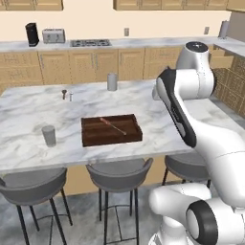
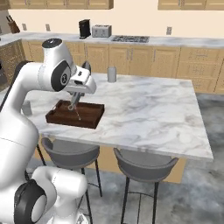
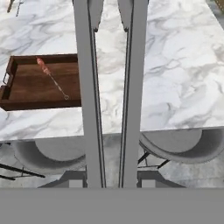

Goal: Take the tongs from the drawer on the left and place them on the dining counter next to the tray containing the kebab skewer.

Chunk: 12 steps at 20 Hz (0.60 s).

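Nearest the cameras, round grey-seated stools (image 1: 118, 173) stand tucked under the overhanging edge of the broad white marble dining counter with grey veins (image 2: 148, 111). In the hand view, the slim grey metal tongs (image 3: 110, 87) run as two long narrow arms from the bottom of the picture to the top, held lengthwise in the two-finger gripper (image 3: 112, 183); its jaws are drawn in narrow on the tongs. The tongs hang above the counter's near edge, partly over the marble and partly over the stools below.

Just left of the tongs in that view sits the dark brown rectangular wooden tray with low raised walls (image 3: 26, 103), resting on the counter near its front edge. Inside it lies the thin kebab skewer with reddish-brown bits (image 3: 51, 78), set diagonally across the tray floor. In the right base view the gripper hovers over the tray's nearer end, the tongs pointing down towards it.

Farther along the counter stand a short grey cup (image 1: 49, 135) near the left edge and a taller grey cylindrical canister (image 1: 112, 82) towards the back.

Beyond, a narrower marble worktop over light-wood cabinets (image 1: 95, 44) carries a black coffee machine (image 1: 31, 34), a silver toaster (image 1: 53, 35) and a hob (image 1: 91, 43).
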Available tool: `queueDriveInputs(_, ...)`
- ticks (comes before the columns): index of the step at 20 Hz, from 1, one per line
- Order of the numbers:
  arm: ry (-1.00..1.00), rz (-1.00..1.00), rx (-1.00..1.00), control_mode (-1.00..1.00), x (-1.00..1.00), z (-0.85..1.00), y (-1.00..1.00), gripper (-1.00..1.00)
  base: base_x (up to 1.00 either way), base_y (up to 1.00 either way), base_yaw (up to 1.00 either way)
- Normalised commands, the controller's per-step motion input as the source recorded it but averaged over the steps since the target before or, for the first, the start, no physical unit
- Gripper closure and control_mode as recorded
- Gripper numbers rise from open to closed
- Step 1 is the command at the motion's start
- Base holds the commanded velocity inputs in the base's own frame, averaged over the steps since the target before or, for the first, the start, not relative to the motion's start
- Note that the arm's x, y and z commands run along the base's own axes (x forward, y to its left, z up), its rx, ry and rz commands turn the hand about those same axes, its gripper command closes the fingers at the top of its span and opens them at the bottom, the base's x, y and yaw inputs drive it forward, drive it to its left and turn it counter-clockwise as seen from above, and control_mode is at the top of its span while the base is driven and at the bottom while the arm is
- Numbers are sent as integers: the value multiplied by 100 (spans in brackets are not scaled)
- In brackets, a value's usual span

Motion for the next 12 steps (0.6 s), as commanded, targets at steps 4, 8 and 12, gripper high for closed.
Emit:
queueDriveInputs(4, 0, 0, 0, 100, 0, 0, 0, 100, 51, 0, -7)
queueDriveInputs(8, 0, 0, 0, 100, 0, 0, 0, 100, 50, 0, -2)
queueDriveInputs(12, 0, 0, 0, 100, 0, 0, 0, 100, 50, 0, 0)
